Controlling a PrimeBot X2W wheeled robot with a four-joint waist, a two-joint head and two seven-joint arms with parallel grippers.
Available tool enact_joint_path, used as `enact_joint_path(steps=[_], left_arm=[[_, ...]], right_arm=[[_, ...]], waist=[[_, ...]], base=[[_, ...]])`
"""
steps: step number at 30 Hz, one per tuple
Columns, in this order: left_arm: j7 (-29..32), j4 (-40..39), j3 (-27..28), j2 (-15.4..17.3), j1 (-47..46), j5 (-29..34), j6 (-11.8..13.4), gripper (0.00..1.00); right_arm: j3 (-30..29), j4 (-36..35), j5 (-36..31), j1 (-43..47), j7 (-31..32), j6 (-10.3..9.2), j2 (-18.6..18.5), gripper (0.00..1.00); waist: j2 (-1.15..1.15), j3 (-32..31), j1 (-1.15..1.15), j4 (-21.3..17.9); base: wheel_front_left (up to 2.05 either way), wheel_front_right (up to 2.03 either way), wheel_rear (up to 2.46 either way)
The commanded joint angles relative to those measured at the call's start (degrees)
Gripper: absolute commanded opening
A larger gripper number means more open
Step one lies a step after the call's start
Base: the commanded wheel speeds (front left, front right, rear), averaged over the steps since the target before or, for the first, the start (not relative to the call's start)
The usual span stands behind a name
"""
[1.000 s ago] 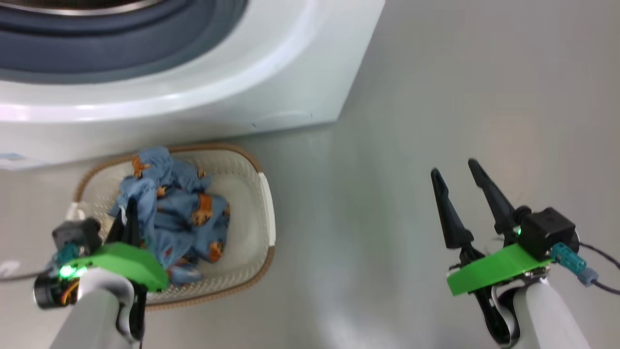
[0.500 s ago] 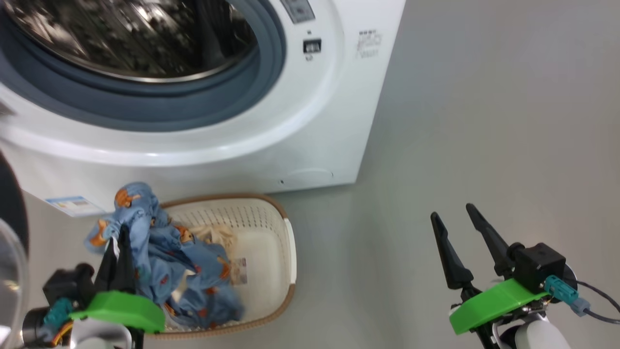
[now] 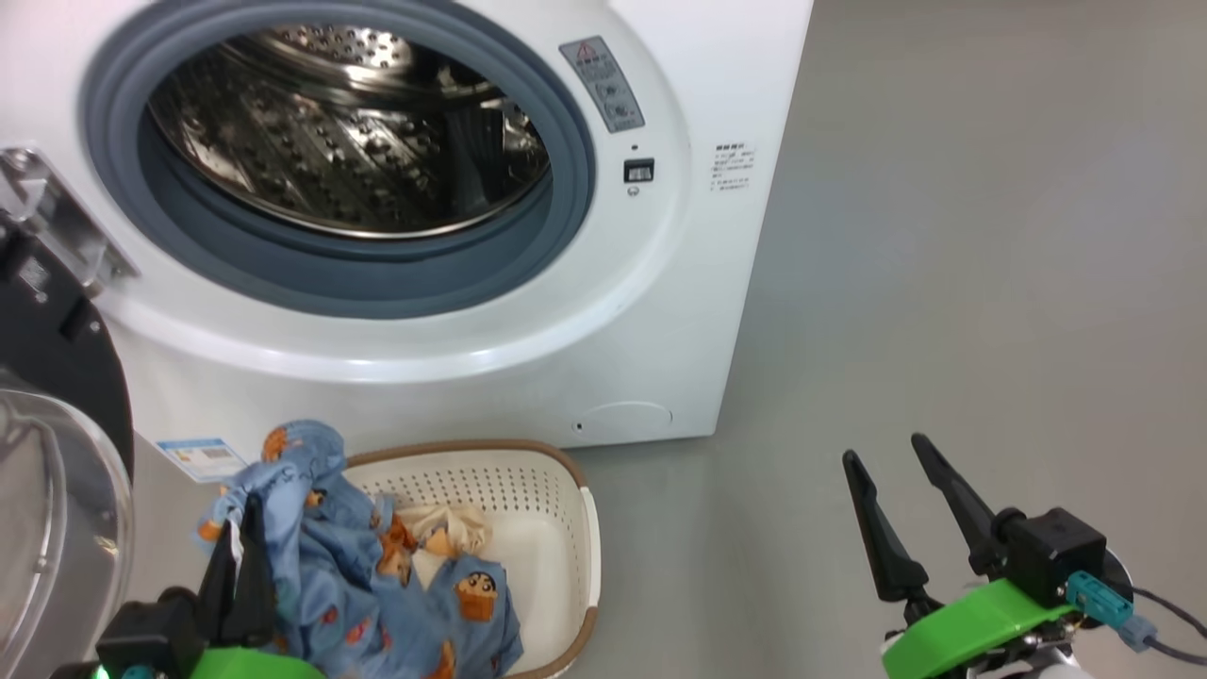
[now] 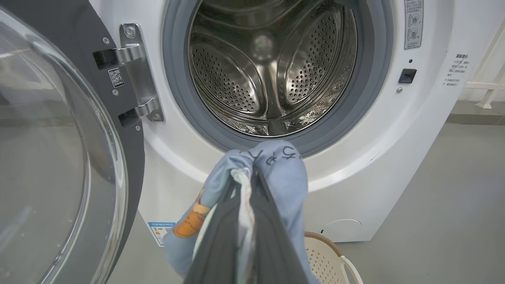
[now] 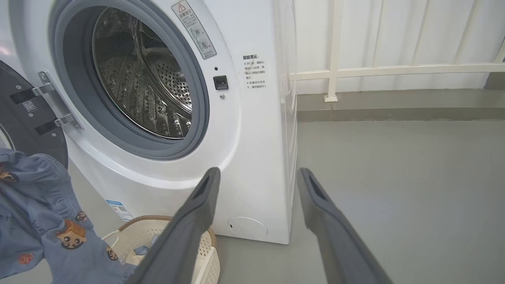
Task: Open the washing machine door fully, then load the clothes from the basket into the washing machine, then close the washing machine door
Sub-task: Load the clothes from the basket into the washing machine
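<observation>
The white washing machine point(image 3: 679, 311) stands with its steel drum point(image 3: 349, 132) exposed. Its door point(image 3: 47, 528) hangs swung open at the left, glass bowl towards me, also in the left wrist view point(image 4: 47, 157). Below the machine sits the cream basket point(image 3: 556, 509). My left gripper point(image 3: 247, 528) is shut on the light blue printed clothes point(image 3: 377, 585), lifted above the basket's left end and trailing into it. In the left wrist view the gripper point(image 4: 246, 177) holds the bunched clothes point(image 4: 284, 165) just under the drum opening. A cream piece point(image 3: 453, 528) lies in the basket. My right gripper point(image 3: 884, 449) hangs open over bare floor.
Grey floor point(image 3: 943, 283) stretches to the right of the machine. A white railing point(image 5: 355, 71) runs along the wall behind it. A blue energy label point(image 3: 198, 457) and a round filter cover point(image 3: 622, 420) mark the machine's lower front.
The head camera has tilted up, bringing the drum and door into view. My left gripper has risen with the blue clothes, pulling them up out of the basket. The right gripper stays open.
</observation>
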Motion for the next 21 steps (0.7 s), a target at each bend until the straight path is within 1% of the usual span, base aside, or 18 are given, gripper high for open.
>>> enact_joint_path(steps=[1,10,21], left_arm=[[0.01,-2.15,1.91,1.52,-0.32,0.25,0.61,0.00],[1.68,-6.47,1.62,1.84,3.61,0.22,1.95,0.00],[2.83,-8.16,1.12,1.74,5.37,-0.10,2.97,0.00]], right_arm=[[1.26,-1.79,-0.26,0.20,0.11,0.09,0.08,1.00],[0.56,-3.03,-0.23,2.82,1.08,0.09,0.08,1.00],[0.04,-3.57,-0.36,4.17,1.97,0.09,0.08,1.00]], waist=[[0.00,-1.14,0.00,-0.02],[0.00,-4.24,0.00,-0.60],[0.00,-6.16,0.00,-0.47]], base=[[0.00,0.00,0.00],[0.00,0.00,0.00],[0.00,0.00,0.00]])
